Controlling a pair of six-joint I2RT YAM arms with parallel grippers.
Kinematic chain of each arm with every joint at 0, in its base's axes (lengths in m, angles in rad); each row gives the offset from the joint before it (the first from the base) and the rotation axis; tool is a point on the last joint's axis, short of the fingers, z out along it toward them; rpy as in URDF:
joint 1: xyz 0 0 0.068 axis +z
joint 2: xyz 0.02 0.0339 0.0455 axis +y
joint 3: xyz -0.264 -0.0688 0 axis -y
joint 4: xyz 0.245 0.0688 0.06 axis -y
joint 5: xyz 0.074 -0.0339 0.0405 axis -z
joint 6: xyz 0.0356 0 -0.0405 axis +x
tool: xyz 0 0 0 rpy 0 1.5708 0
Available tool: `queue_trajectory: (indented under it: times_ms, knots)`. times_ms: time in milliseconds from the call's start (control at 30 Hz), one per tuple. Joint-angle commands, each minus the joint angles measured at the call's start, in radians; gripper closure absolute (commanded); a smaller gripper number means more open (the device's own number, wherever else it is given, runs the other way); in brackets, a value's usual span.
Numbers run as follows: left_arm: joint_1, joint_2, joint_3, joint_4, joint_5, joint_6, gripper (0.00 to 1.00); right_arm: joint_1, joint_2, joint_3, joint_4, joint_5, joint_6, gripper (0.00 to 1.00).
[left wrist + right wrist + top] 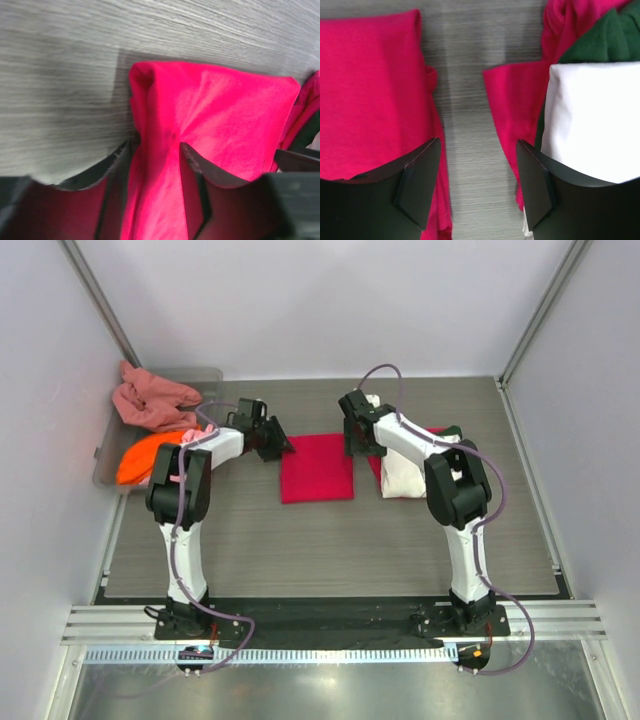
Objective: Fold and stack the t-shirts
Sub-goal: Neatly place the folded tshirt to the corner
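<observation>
A folded crimson-red t-shirt [316,468] lies flat in the middle of the table. My left gripper [272,445] is at its far left corner. In the left wrist view the left gripper [157,145] is partly open around a raised fold of the crimson shirt [220,115]. My right gripper [358,440] is open and empty by the shirt's far right corner. In the right wrist view the right gripper [479,141] hangs over bare table between the crimson shirt [370,90] and the stack. The stack has a cream shirt [405,472] [595,120] on top, over dark green [605,35] and red [515,100] cloth.
A clear grey bin [205,375] at the far left holds a salmon-pink shirt [150,400], an orange shirt [142,456] and some light pink cloth [195,432]. White walls close in the table on three sides. The wood-grain table [330,540] is bare nearer the arm bases.
</observation>
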Motion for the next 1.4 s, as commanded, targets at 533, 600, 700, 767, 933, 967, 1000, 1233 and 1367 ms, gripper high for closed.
queue_trajectory:
  times_ms: [533, 600, 700, 767, 933, 967, 1000, 1233, 1367]
  knots:
    - [0.009, -0.004, -0.026, -0.007, -0.064, 0.006, 0.48, -0.102, -0.066, -0.201, 0.486, -0.455, 0.14, 0.31]
    - [0.009, 0.004, -0.019, -0.008, -0.06, 0.004, 0.5, -0.106, -0.043, -0.206, 0.5, -0.47, 0.151, 0.32]
    - [0.006, 0.018, -0.002, -0.013, -0.058, 0.004, 0.52, -0.113, -0.01, -0.223, 0.52, -0.481, 0.171, 0.35]
    - [0.006, 0.025, 0.006, -0.016, -0.058, 0.004, 0.52, -0.12, -0.005, -0.238, 0.541, -0.489, 0.182, 0.38]
    - [0.002, 0.033, 0.018, -0.03, -0.057, 0.004, 0.55, -0.151, -0.031, -0.295, 0.578, -0.473, 0.216, 0.42]
    - [0.003, 0.032, 0.018, -0.03, -0.058, 0.006, 0.55, -0.16, -0.046, -0.309, 0.586, -0.467, 0.219, 0.35]
    - [0.002, 0.029, 0.017, -0.031, -0.061, 0.007, 0.55, -0.169, -0.063, -0.333, 0.598, -0.452, 0.219, 0.32]
    - [0.002, 0.016, 0.018, -0.037, -0.072, 0.012, 0.56, -0.189, -0.164, -0.346, 0.636, -0.547, 0.213, 0.25]
    - [0.002, 0.016, 0.02, -0.043, -0.073, 0.012, 0.56, -0.189, -0.145, -0.343, 0.684, -0.634, 0.248, 0.23]
